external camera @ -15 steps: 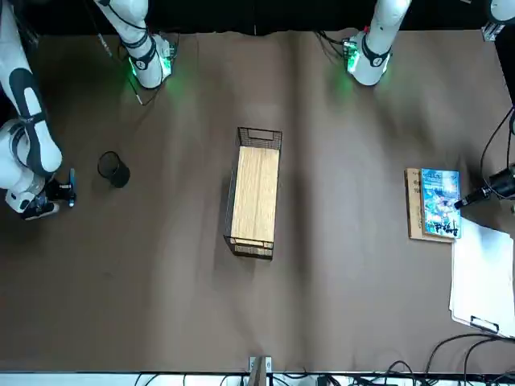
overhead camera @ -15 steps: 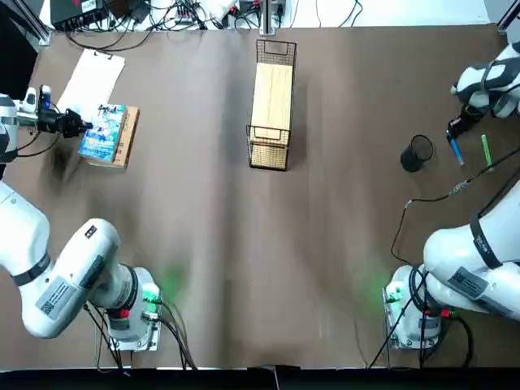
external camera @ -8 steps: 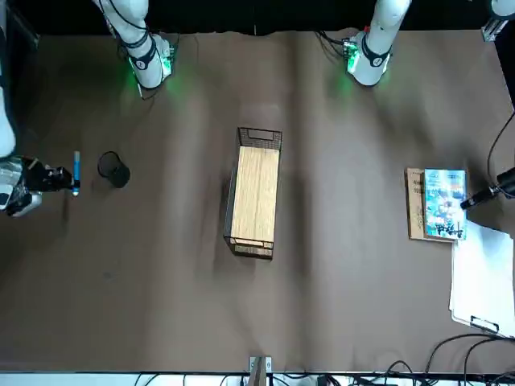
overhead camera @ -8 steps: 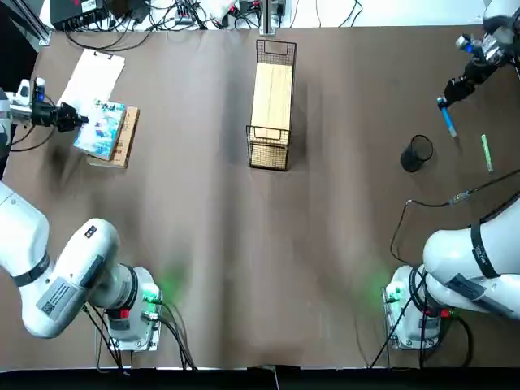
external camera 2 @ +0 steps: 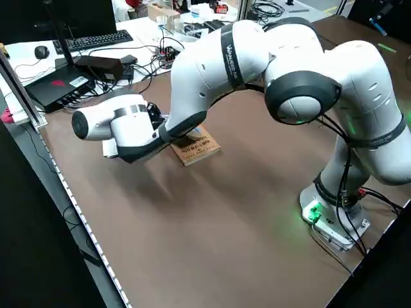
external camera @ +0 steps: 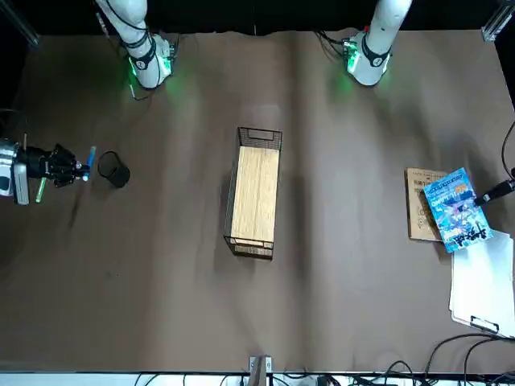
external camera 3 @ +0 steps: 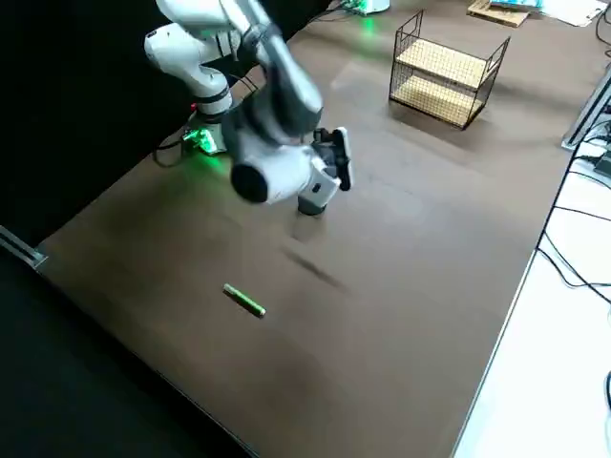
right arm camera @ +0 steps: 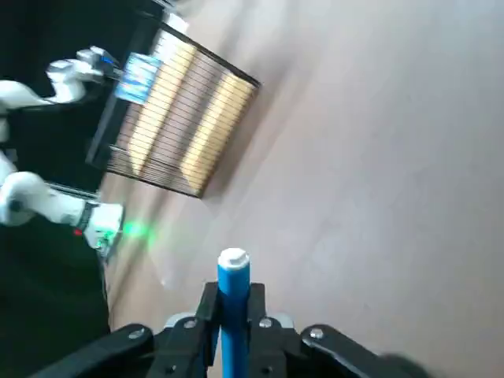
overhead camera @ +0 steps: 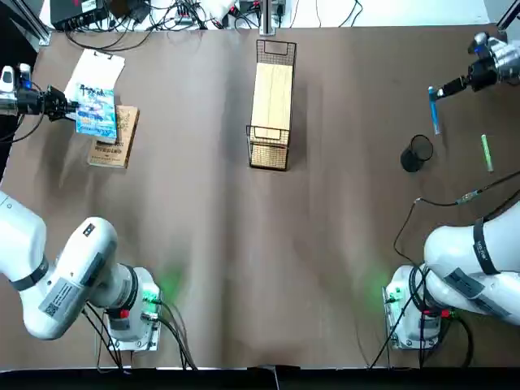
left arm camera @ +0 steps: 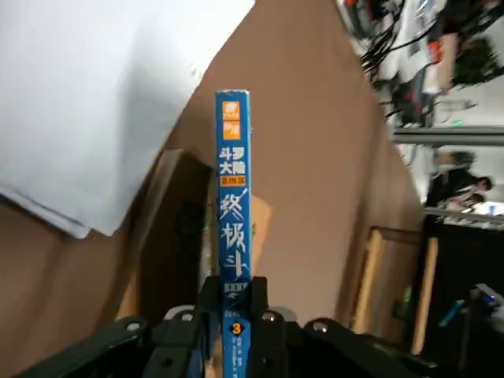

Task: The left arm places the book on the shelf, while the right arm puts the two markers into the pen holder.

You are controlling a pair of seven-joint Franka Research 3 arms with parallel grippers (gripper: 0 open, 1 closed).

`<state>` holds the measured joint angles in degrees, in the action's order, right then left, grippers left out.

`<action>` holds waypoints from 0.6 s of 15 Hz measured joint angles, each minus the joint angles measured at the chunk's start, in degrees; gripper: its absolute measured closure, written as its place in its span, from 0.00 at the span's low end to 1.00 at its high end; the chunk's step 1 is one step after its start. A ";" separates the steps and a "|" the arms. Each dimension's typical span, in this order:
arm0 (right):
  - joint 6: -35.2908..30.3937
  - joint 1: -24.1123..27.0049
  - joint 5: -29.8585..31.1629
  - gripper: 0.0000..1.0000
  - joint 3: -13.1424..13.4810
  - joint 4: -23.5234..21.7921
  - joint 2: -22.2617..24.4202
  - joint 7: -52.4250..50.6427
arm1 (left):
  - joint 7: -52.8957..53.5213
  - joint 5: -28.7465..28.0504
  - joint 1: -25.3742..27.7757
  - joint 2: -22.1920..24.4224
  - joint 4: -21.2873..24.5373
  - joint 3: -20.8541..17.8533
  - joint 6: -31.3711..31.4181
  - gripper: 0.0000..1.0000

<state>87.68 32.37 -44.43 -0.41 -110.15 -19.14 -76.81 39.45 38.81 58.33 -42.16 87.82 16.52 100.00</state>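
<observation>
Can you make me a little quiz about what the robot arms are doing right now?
1. True or false: the left gripper is holding the blue book between its fingers.

2. Which thing is the right gripper holding?
A) the green marker
B) the blue marker
C) the pen holder

3. Fill in the blank: in the overhead picture, the green marker is lying on the ______.

Key: 1. True. 2. B. 3. Table.
</observation>
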 joint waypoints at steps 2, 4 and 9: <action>-2.19 3.18 -3.26 0.82 0.13 -0.65 -3.80 -11.26 | 0.00 4.48 0.81 -0.18 0.19 0.06 -1.99 0.80; -3.53 5.59 -6.01 0.82 0.20 -0.88 -9.02 -21.19 | 0.00 9.35 0.93 -0.34 0.40 0.11 -4.80 0.80; -4.39 6.36 -8.50 0.81 -0.35 -0.11 -15.35 -28.76 | -0.04 17.50 -0.10 -1.24 0.82 2.54 -13.92 0.80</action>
<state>83.29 38.74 -52.92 -0.76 -110.26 -34.48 -105.58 39.41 56.31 58.24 -43.39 88.64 19.07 86.08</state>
